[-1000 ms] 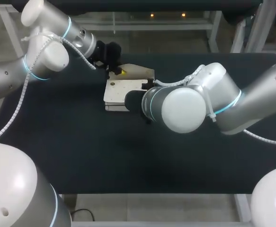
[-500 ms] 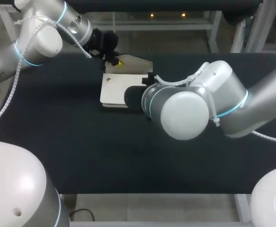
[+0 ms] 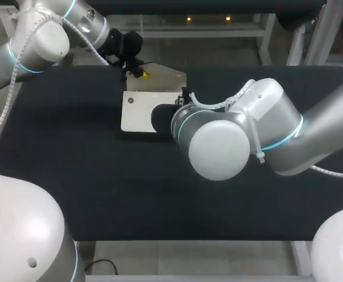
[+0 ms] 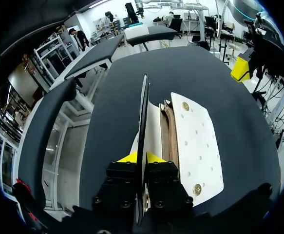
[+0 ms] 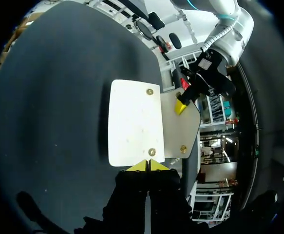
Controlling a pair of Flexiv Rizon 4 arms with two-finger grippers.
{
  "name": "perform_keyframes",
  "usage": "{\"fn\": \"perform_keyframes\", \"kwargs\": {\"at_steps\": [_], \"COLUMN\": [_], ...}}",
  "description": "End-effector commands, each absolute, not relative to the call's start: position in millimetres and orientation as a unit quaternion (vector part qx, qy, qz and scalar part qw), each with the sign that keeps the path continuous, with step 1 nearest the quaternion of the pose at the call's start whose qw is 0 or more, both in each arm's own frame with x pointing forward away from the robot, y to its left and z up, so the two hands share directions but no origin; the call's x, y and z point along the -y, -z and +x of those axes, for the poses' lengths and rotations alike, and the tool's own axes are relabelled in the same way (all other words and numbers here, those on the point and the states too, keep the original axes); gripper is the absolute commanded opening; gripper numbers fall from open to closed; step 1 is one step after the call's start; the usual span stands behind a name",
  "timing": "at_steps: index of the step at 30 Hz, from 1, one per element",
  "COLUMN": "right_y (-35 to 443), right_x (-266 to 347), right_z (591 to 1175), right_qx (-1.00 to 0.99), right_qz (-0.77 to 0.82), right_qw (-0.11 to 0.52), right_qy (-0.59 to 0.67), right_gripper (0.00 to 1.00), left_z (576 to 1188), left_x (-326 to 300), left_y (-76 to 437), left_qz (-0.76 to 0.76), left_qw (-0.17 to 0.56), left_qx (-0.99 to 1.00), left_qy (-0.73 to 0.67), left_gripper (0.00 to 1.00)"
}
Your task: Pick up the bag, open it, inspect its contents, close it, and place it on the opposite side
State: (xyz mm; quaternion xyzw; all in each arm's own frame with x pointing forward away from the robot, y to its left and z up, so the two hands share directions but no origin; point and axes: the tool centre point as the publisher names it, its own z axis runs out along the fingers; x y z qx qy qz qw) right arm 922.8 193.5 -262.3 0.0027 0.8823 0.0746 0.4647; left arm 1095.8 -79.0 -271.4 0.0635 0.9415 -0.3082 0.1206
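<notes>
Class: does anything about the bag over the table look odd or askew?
Nothing damaged or spilled. The flap of the bag stands lifted, pinched in the left end effector; the right end effector grips a side edge.

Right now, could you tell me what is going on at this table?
The left end effector is shut on the flap of a white bag and holds it lifted open. The right end effector grips the bag's body at one edge, with the body held up off the black table. The bag is open, but I cannot tell what is inside.
</notes>
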Motion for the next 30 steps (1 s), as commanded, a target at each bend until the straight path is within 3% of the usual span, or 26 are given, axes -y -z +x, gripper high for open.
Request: {"fn": "perform_keyframes", "kwargs": {"at_steps": [1, 16, 30], "right_y": [263, 229, 230], "right_x": [-196, -209, -202], "right_z": [923, 967, 995], "right_qx": [-0.882, -0.871, -0.863], "right_qz": [0.004, -0.047, -0.047], "right_qw": [0.467, 0.487, 0.502], "right_qy": [-0.072, -0.052, -0.040], "right_gripper": [0.00, 0.00, 0.00], "left_z": [1096, 1079, 1063], "left_x": [79, 72, 66], "left_y": [271, 229, 221], "left_qz": [0.063, 0.030, 0.027], "left_qw": [0.120, 0.158, 0.139], "left_qx": [-0.941, -0.945, -0.943], "left_qy": [0.309, 0.284, 0.302], "left_gripper": [0.00, 0.00, 0.00]}}
